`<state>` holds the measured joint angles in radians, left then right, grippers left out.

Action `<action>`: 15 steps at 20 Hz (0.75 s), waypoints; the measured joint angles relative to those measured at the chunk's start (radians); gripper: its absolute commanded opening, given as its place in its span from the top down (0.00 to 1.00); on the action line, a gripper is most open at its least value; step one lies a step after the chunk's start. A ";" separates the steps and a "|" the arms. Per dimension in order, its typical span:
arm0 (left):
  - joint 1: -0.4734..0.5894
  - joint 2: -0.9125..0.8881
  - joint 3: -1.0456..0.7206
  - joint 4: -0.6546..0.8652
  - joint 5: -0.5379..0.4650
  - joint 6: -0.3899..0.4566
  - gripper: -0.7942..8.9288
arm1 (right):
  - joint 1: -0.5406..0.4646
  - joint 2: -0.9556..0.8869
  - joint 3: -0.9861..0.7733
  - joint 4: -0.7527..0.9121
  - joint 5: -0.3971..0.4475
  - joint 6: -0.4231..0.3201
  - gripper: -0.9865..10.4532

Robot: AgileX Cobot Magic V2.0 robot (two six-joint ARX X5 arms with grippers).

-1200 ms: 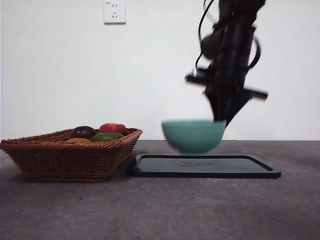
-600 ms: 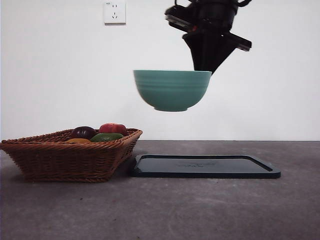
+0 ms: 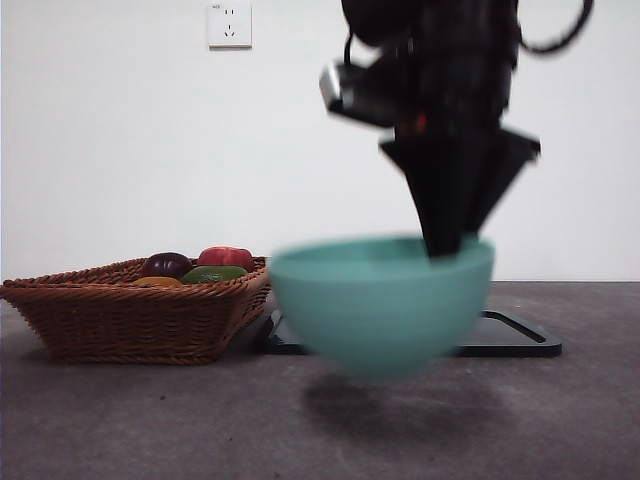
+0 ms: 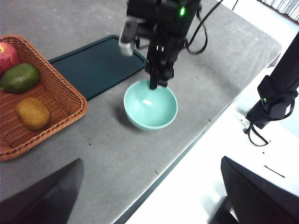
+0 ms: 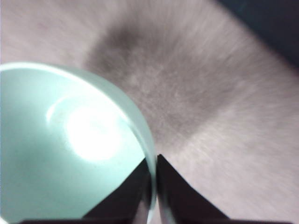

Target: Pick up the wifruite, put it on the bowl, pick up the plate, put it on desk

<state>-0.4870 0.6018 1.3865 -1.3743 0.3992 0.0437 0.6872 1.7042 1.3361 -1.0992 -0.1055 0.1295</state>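
Observation:
My right gripper point(image 3: 447, 245) is shut on the rim of the mint-teal bowl point(image 3: 380, 305) and holds it low over the desk point(image 3: 150, 420), in front of the black plate-like tray point(image 3: 520, 335). The bowl is blurred and casts a shadow just under it. The right wrist view shows the jaws pinching the rim point(image 5: 148, 163). The orange-brown wifruite point(image 4: 32, 113) lies in the wicker basket point(image 4: 70, 100). My left gripper point(image 4: 150, 163) is open and empty, high above the desk's front edge. From there the bowl point(image 4: 150, 105) looks empty.
The basket point(image 3: 130, 320) at the left also holds a dark purple fruit point(image 3: 165, 264), a red fruit point(image 3: 226, 256) and a green fruit point(image 4: 19, 77). The tray point(image 4: 93, 65) lies beside the basket. The desk's front edge point(image 4: 187, 154) runs close to the bowl.
The right gripper lifted the bowl off the tray, carried it high, then brought it forward and down to just above the desk in front of the tray.

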 measured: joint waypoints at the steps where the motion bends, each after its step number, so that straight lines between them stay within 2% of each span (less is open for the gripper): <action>1: 0.000 0.000 0.000 0.000 0.000 0.000 0.44 | 0.000 0.001 -0.032 0.032 0.000 0.007 0.90; 6: 0.000 0.000 0.000 -0.001 0.000 0.000 0.44 | -0.001 0.001 -0.144 0.128 -0.001 0.026 0.90; 12: 0.000 0.000 0.000 0.000 0.000 0.000 0.44 | -0.001 -0.002 -0.154 0.145 -0.004 0.041 0.90; 13: 0.000 0.000 0.000 0.000 0.000 0.000 0.44 | -0.001 -0.002 -0.154 0.145 -0.004 0.043 0.89; 15: 0.000 0.000 0.000 0.000 0.000 0.000 0.44 | -0.001 -0.002 -0.157 0.155 -0.002 0.044 0.73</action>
<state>-0.4870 0.6018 1.3865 -1.3743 0.3992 0.0437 0.6865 1.7023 1.1790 -0.9443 -0.1078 0.1734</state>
